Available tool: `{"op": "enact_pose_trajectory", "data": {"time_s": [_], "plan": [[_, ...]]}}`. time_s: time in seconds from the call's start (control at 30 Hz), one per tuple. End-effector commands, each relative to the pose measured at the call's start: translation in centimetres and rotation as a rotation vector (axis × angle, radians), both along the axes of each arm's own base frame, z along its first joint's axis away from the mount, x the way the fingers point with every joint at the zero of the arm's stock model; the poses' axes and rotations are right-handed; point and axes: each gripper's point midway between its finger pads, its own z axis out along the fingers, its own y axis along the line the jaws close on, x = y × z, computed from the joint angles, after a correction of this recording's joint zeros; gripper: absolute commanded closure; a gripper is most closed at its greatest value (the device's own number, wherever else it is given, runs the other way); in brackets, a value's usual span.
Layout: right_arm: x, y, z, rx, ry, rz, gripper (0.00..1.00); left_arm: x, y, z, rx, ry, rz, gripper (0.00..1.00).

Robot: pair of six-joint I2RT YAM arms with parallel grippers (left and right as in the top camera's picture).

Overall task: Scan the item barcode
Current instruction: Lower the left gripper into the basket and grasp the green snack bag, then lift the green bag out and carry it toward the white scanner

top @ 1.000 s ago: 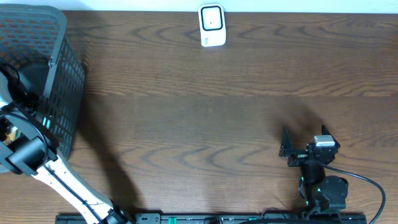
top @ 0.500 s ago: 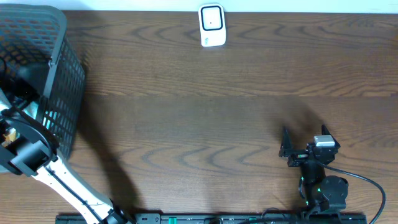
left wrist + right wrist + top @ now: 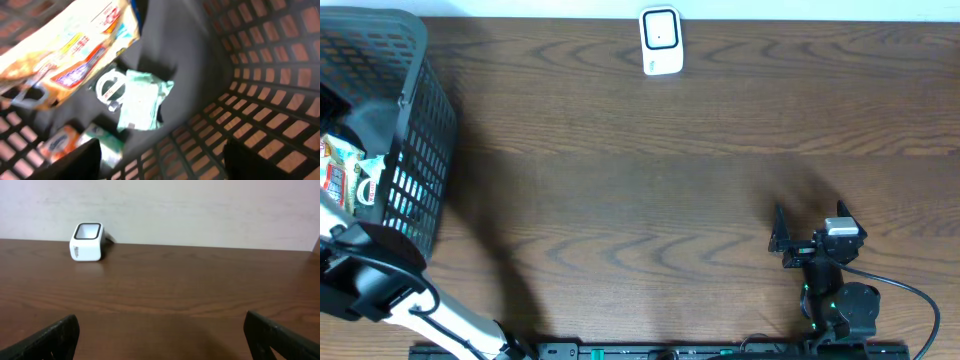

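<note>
Since a second earlier, your left arm had risen higher above the table. It had come up out of the basket, so the packets inside came into sight from overhead. The wooden table filled the overhead view, and the black mesh basket stood at its left edge.

The items lay inside the basket. A large yellow-and-orange packet sat toward the top of the left wrist view. Below it, a mint-green packet lay on the basket's dark floor, with a white ring touching its left side. Some smaller packs sat in the lower-left corner. None of them was gripped.

Your left gripper looked down into the basket, its jaws spread wide with nothing between them. Your right gripper rested near the table's near-right edge, its jaws fully spread and empty, facing the scanner. That small white scanner stood at the far edge, well apart from the basket.
</note>
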Motion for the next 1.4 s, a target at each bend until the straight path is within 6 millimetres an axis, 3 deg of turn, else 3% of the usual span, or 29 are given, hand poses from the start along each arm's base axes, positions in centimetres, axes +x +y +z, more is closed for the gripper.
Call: {"op": "enact_pose_trajectory", "data": {"time_s": [0.0,0.1,0.2,0.4,0.83,1.0,1.07,1.37], "plan": [[0.0,0.1,-0.1,0.007,0.002,0.004,0.01,-1.1,0.7,-3.4,-0.024,0.123,0.005,0.2],[0.0,0.1,-0.1,0.007,0.002,0.004,0.01,-1.6,0.2,-6.1,-0.077,0.186,0.003,0.18],[0.0,0.1,-0.1,0.007,0.002,0.004,0.01,-2.1,-0.2,-9.0,-0.12,0.236,0.002,0.02],[0.0,0.1,-0.1,0.007,0.002,0.004,0.01,-2.4,-0.5,-14.0,-0.164,0.288,-0.001,0.01],[0.0,0.1,-0.1,0.007,0.002,0.004,0.01,-1.0,-1.5,-18.7,-0.146,0.271,-0.035,0.01],[0.0,0.1,-0.1,0.007,0.002,0.004,0.01,-1.5,-1.8,-20.1,-0.154,0.279,-0.034,0.18],[0.0,0.1,-0.1,0.007,0.002,0.004,0.01,-1.4,-1.8,-20.1,-0.153,0.278,-0.034,0.29],[0.0,0.1,-0.1,0.007,0.002,0.004,0.01,-0.8,-1.3,-20.1,-0.134,0.254,-0.034,0.55]]}}
